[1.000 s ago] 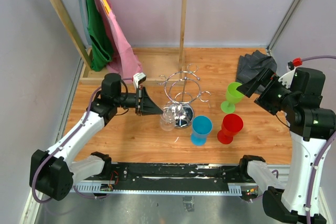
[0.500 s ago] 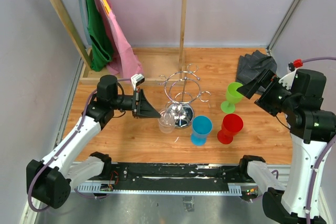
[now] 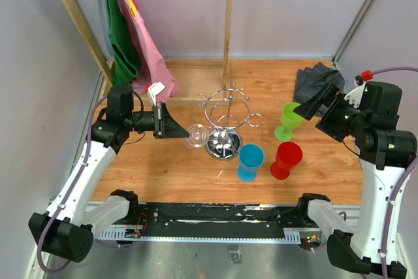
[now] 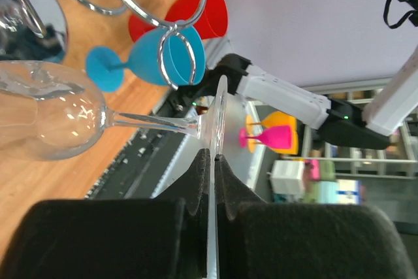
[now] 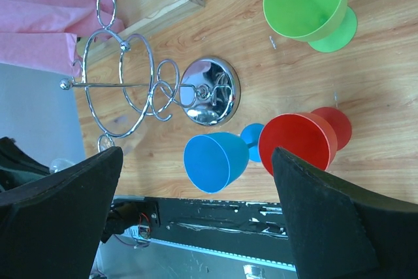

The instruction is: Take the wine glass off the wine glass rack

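Left wrist: left gripper [image 4: 212, 156] pinches wine glass [image 4: 52, 119] at its foot; right gripper [image 5: 196, 155] spread

Clear wine glass [image 3: 196, 134] upside down beside rack [image 3: 223, 146]

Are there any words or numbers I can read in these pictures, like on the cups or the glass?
None can be read anywhere.
The green cup, red cup, blue cup and wine glass are plain, with no print.
Too blurred to read: the white box on the far shelves in the left wrist view, if it carries any text at all.
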Robot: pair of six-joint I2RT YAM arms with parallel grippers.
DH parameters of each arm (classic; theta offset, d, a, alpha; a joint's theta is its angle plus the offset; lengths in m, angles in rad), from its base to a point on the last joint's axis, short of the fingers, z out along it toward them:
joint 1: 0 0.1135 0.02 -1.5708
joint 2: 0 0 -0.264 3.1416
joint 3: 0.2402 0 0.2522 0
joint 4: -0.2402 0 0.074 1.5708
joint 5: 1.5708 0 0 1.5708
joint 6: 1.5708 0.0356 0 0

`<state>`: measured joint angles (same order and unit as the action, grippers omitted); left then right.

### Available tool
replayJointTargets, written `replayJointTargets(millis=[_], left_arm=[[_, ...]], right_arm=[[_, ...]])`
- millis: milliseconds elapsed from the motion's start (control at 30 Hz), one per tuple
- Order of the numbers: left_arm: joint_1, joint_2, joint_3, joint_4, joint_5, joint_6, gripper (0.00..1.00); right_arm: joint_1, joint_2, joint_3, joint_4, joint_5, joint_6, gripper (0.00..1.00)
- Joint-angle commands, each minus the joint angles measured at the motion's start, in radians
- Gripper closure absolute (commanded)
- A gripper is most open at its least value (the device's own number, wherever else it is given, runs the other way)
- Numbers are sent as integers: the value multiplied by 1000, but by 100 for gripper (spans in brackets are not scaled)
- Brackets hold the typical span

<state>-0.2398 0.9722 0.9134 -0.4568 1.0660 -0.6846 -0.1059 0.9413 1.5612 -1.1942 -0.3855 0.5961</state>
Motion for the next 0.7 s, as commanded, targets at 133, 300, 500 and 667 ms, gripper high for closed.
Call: replayJointTargets(millis=[133,300,500,667], left_arm=[[5,22,237,-323,-155,422,100],[5,-4,261,-402,-222,493,100],[5,-27,311,-460,-318,608,100],[4,-32,333,-495,-345,760,100]], right_arm=[[-4,15,-14,41,-37,-21,1],[-5,20,-21,58,-41,-21,1],[-6,22,-36,70,-45,-21,2],[-5,33,-43,92,-57,-19,1]])
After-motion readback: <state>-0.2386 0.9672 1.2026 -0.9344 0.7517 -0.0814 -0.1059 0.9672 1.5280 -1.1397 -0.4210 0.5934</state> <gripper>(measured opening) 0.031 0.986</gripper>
